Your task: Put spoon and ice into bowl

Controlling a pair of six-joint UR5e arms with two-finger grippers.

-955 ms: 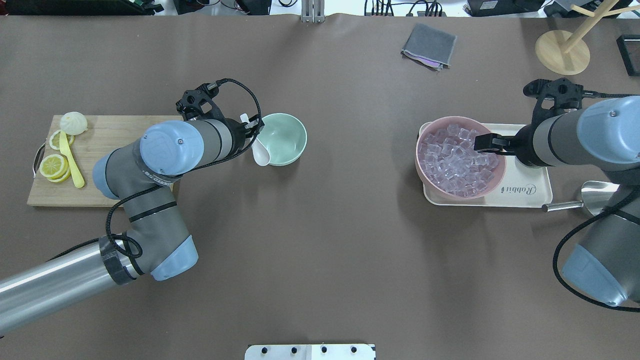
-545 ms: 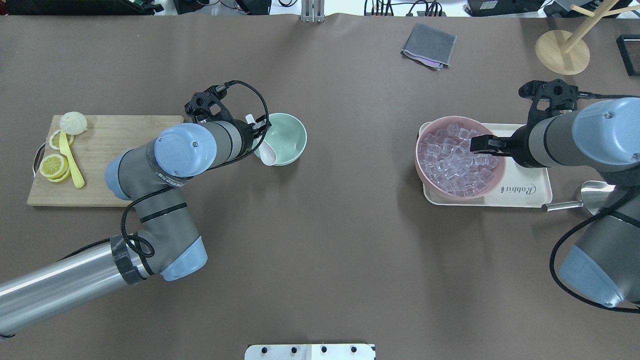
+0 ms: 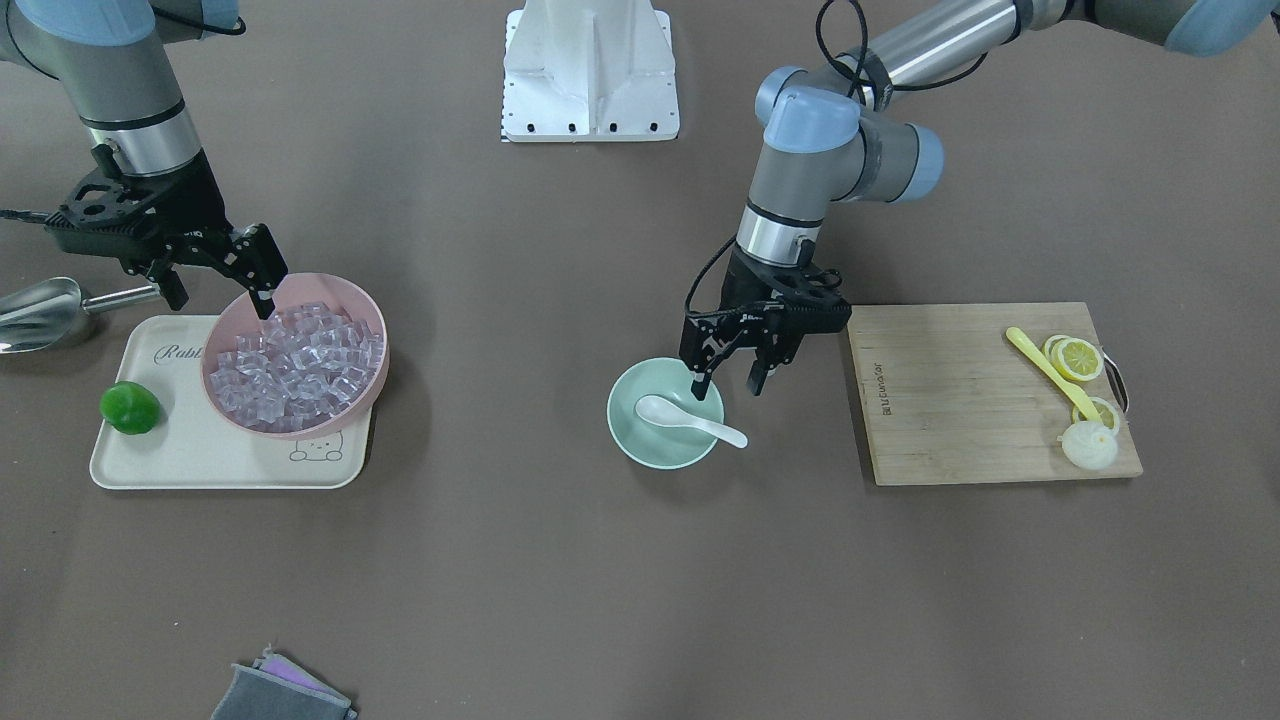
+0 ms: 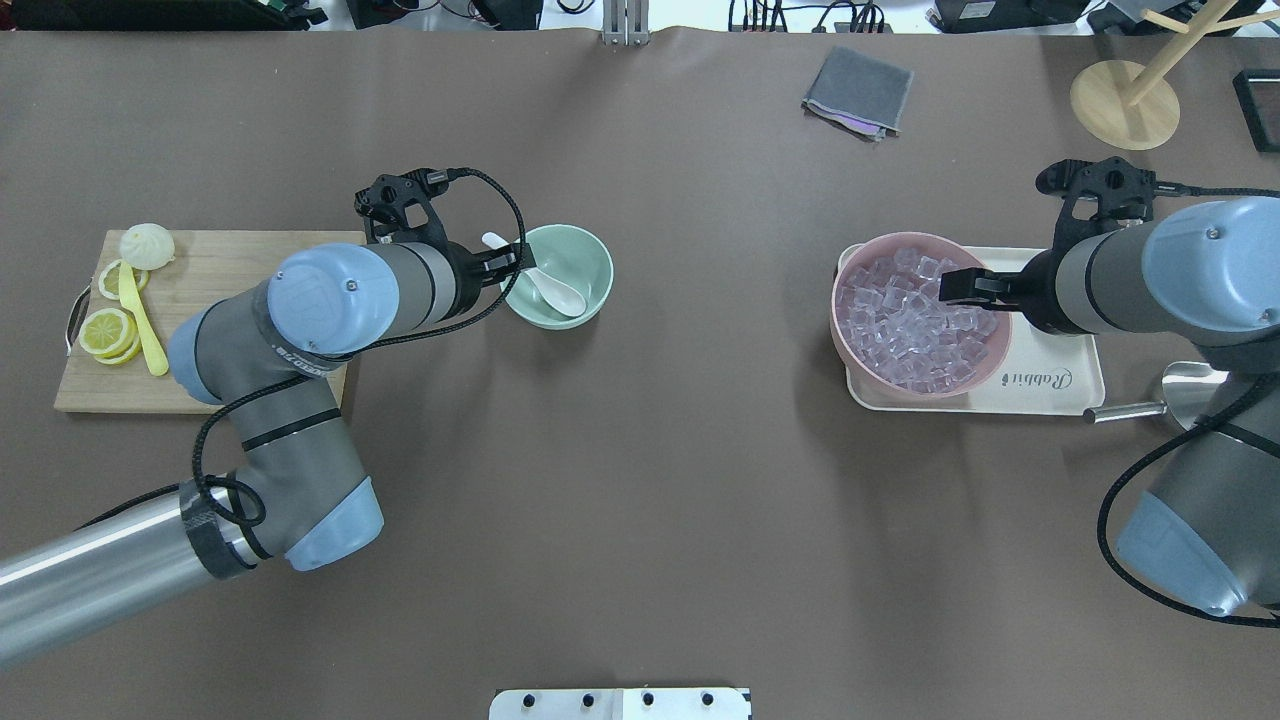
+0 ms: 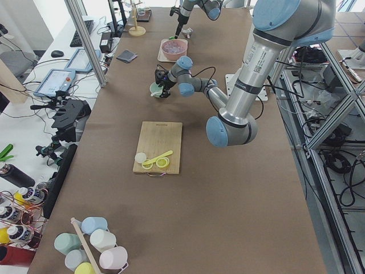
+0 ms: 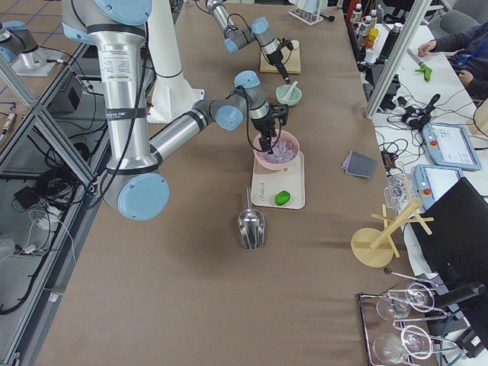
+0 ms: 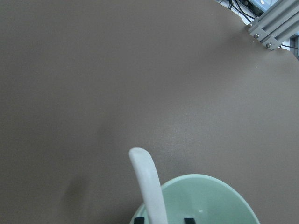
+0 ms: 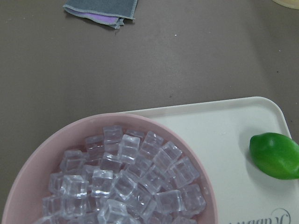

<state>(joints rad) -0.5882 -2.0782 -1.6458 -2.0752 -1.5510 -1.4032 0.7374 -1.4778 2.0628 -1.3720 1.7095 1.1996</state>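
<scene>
Mint-green bowl [image 3: 665, 448], front-facing view: the white spoon [image 3: 652, 407] lies in it, scoop down and handle propped over the rim on the cutting-board [image 3: 960, 400] side, so the spoon half of the task reads as done. The left gripper [image 3: 728, 390] hangs over that rim, wrist slanting down, fingers spread and holding nothing. The right gripper [image 3: 262, 295] dips its tip into the ice [image 3: 300, 360] heaped in the pink bowl [image 3: 383, 352] on the tray [image 3: 180, 460], seemingly placed to take a cube; its fingers are wide apart. Overhead view: the green bowl sits left of centre, well apart from the ice at right, and holds no cube; both forearms reach inward nearly level. Side views: the grippers are too small to judge. Left wrist view: the handle rises between two dark fingertips. Right wrist view: the bowl of cubes, tray, a lime and a grey cloth show.
</scene>
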